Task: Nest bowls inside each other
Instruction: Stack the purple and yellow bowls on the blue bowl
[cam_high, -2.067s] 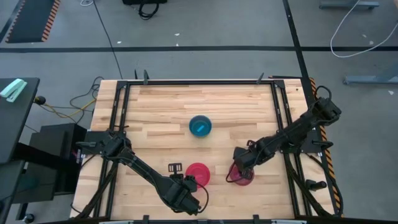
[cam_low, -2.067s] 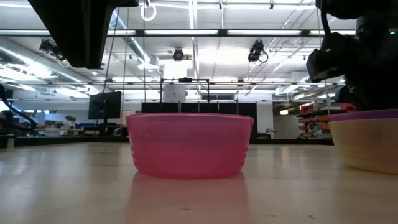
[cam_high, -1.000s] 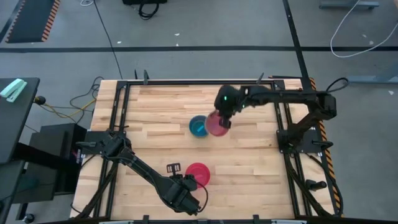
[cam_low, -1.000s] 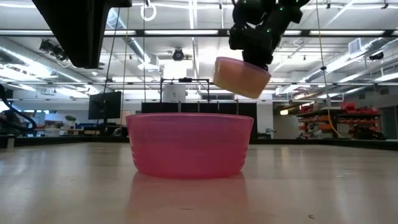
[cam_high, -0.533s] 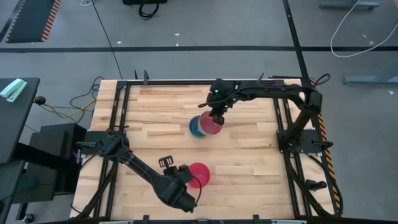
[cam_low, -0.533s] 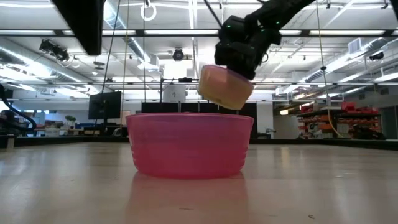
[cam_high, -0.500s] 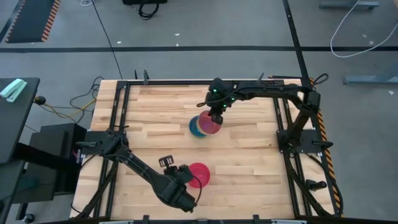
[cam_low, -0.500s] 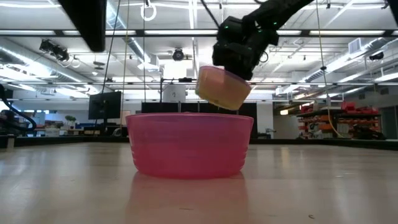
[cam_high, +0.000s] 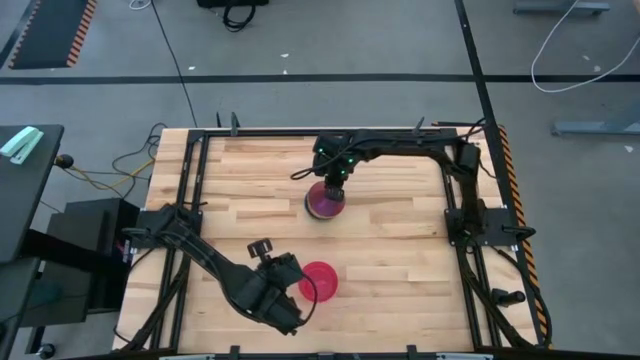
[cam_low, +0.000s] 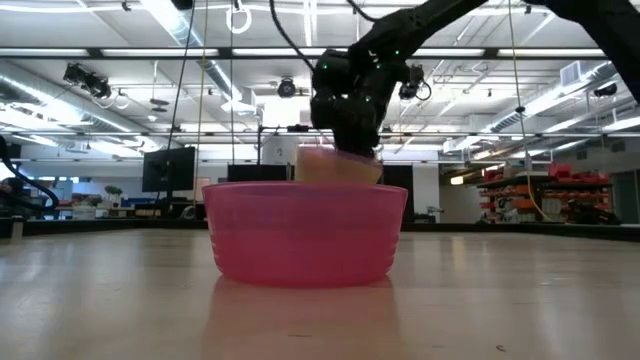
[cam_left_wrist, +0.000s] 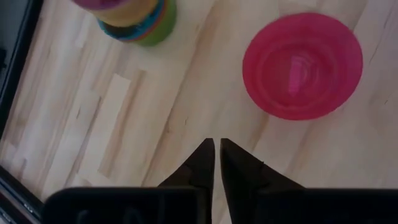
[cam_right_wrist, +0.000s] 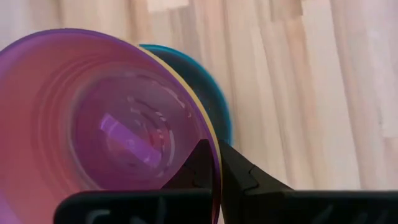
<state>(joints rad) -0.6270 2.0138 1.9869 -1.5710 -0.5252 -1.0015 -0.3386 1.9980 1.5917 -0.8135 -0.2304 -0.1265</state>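
My right gripper (cam_high: 333, 180) (cam_right_wrist: 214, 163) is shut on a stack of bowls (cam_high: 327, 200), a purple bowl (cam_right_wrist: 118, 124) nested in a yellow one. It holds the stack over a blue bowl (cam_right_wrist: 199, 81) near the table's middle. In the left wrist view the stack (cam_left_wrist: 127, 12) shows yellow over blue over green (cam_left_wrist: 163, 22). A magenta-pink bowl (cam_high: 318, 282) (cam_low: 305, 232) (cam_left_wrist: 303, 65) stands on its base near the near edge. My left gripper (cam_high: 261, 246) (cam_left_wrist: 216, 152) is shut, left of that bowl, touching nothing. My right gripper pinches the rim of the purple-and-yellow stack (cam_right_wrist: 210, 140), one finger inside the purple bowl and one finger (cam_right_wrist: 239, 174) outside the yellow wall. It comes from above, pointing down. The stack is slightly tilted, with its lower part down in the blue bowl; the magenta-pink bowl hides its base in the low view.
The wooden table (cam_high: 250, 180) has a black frame along its edges (cam_high: 190, 170). Bare wood lies left and right of the stack. My right arm (cam_high: 410, 145) reaches across the far side of the table.
My right gripper has carried the purple-and-yellow stack toward the table's left and lowered it from clear above onto the blue bowl. My left gripper has drawn away from the magenta-pink bowl, toward the left and far side. That bowl has stayed put.
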